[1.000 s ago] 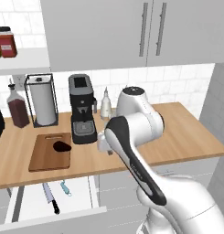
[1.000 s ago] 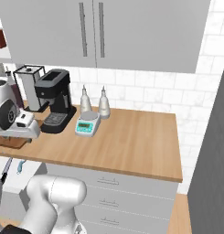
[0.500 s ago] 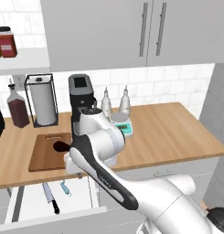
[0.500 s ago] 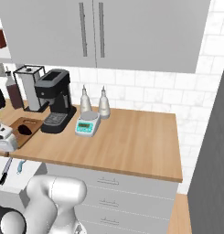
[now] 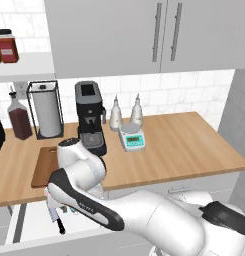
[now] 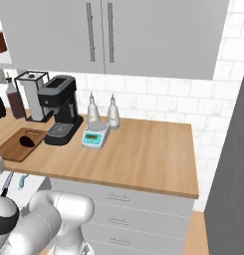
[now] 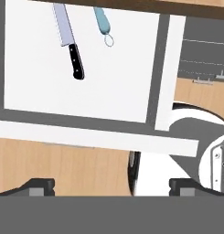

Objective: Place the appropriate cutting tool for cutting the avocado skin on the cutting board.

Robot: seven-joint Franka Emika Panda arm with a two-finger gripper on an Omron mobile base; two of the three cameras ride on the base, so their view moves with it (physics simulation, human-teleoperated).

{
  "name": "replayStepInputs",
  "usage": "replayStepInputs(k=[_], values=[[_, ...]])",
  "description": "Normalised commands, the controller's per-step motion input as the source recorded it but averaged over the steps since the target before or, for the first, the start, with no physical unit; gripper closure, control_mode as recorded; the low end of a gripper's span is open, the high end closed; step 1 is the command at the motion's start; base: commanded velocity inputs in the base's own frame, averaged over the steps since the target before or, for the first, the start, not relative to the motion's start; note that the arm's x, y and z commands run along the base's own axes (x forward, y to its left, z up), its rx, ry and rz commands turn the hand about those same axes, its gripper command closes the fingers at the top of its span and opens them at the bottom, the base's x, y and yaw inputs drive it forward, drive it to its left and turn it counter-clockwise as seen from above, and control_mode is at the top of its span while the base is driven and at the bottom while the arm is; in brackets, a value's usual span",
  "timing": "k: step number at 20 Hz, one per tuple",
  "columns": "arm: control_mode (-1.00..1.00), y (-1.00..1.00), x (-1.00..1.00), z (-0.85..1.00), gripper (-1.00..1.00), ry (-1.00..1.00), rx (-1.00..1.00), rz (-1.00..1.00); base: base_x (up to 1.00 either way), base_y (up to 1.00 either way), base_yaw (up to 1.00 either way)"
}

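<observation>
You have swung the arm down off the tabletop (image 5: 184, 150) over the last second: it stood upright above the wood, and now the wrist hangs in front of the open drawer (image 7: 49, 96) below the left end. The tool (image 7: 111, 185) looks straight down into that drawer with its jaws spread wide and nothing between them, a touch wider than a second ago.

The knife (image 7: 69, 40) lies on the drawer's white floor, grey blade toward the cabinet, black handle toward you. In the left base view you see it (image 5: 56, 218) just under the wrist. The light-blue peeler (image 7: 103, 23) lies just beside it to the right, apart from it; leave that one alone.

The cutting board (image 6: 16, 145) sits on the tabletop above, left of the coffee machine (image 6: 60, 109), with the dark avocado (image 6: 27, 141) resting on it.

This likely means the reach is under way and the grasp not yet made. The knife sits far from the fingertips (image 7: 36, 187), so you probably need to lower and centre on the black handle before closing.
</observation>
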Motion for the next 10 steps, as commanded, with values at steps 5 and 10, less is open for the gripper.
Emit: replayStepInputs(k=[5, 10], values=[[-1.00, 0.18, 0.46, -0.56, -1.00, 0.04, 0.00, 0.00, 0.00, 0.00, 0.00], [-1.00, 0.07, 0.32, -0.79, -1.00, 0.07, 0.00, 0.00, 0.00, 0.00, 0.00]])
